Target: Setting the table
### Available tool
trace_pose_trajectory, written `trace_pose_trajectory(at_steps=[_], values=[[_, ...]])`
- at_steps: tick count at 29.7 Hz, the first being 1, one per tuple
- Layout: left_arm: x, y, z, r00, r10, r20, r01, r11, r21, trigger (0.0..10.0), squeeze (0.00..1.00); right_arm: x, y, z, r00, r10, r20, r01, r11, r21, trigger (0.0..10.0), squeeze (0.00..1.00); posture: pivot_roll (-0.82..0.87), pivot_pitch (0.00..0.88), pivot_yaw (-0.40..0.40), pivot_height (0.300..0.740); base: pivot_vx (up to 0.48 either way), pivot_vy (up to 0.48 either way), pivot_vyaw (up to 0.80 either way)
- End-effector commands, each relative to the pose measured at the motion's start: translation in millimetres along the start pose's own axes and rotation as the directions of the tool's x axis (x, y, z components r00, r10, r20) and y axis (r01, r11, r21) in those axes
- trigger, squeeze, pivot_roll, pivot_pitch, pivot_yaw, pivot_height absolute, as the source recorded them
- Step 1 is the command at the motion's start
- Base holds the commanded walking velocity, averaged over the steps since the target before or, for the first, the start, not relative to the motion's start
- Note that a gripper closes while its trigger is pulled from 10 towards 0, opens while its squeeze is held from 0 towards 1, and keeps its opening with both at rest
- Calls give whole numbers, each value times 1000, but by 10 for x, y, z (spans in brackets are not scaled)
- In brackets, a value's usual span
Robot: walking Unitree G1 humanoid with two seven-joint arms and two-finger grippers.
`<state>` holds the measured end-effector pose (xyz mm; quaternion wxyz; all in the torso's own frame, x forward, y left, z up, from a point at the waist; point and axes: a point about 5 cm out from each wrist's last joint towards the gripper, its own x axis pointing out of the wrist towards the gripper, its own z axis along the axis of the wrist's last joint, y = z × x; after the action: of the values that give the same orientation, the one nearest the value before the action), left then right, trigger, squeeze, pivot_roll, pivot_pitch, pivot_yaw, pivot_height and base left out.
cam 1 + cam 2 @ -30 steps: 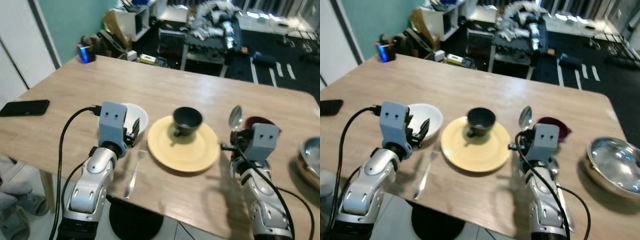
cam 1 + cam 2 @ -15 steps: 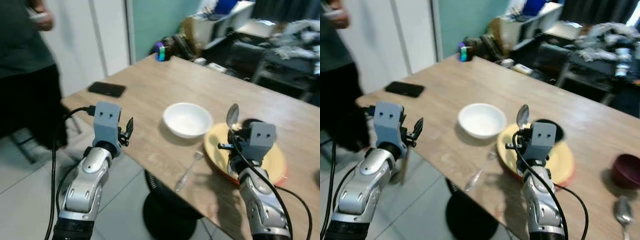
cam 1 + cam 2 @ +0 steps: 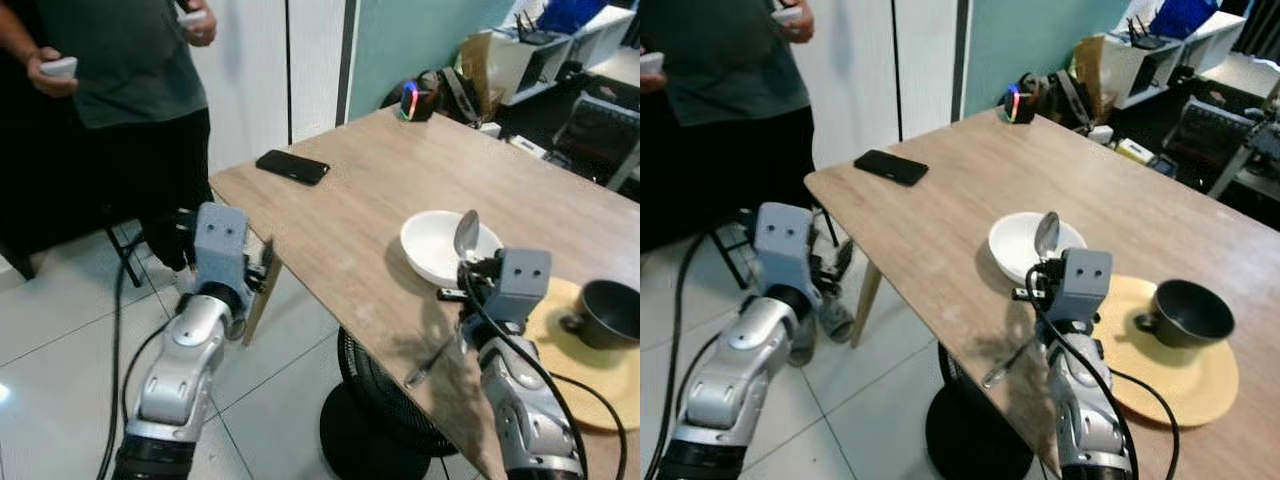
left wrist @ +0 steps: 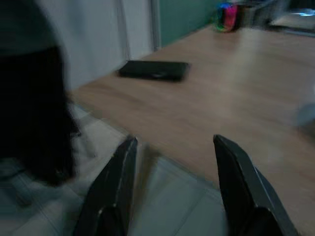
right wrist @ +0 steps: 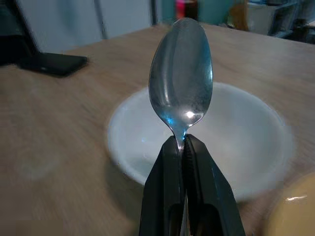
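Observation:
My right gripper (image 5: 179,143) is shut on the handle of a silver spoon (image 3: 466,235), which stands upright with its bowl uppermost, just in front of a white bowl (image 3: 436,247) on the wooden table (image 3: 380,190). A fork (image 3: 428,362) lies near the table's front edge, below that gripper. To the right, a dark cup (image 3: 607,313) sits on a yellow plate (image 3: 585,390). My left gripper (image 4: 173,140) is open and holds nothing; it hangs off the table's left corner, over the floor.
A black phone (image 3: 292,166) lies near the table's left corner. A person (image 3: 120,70) stands at the left, close to that corner, with something in each hand. A small glowing gadget (image 3: 410,100) sits at the far corner. A round black base (image 3: 370,445) stands under the table.
The whole view has swung left, so the camera moved. The spoon stays in my right gripper. My left gripper is now off the table's corner, over the floor.

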<state>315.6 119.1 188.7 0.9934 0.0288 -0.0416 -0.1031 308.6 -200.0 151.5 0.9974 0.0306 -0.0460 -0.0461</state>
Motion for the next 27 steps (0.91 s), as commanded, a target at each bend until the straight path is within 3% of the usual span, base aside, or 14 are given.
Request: trace_pose_trajectory(at_steps=[1,27], values=[[-8,26,-51,1000,15,-18,-14,1000,7,10000,0,-25,-11,-54,1000,-2,-16,2,1000,-5,10000,0,-65,0,41,740,0,0,800],[-2,15,-58,1000,13,-23,-13,1000,13,10000,0,-28,-1,-99,1000,10,-29,-11,1000,-17,10000,0,-65,0,40,740,0,0,800]])
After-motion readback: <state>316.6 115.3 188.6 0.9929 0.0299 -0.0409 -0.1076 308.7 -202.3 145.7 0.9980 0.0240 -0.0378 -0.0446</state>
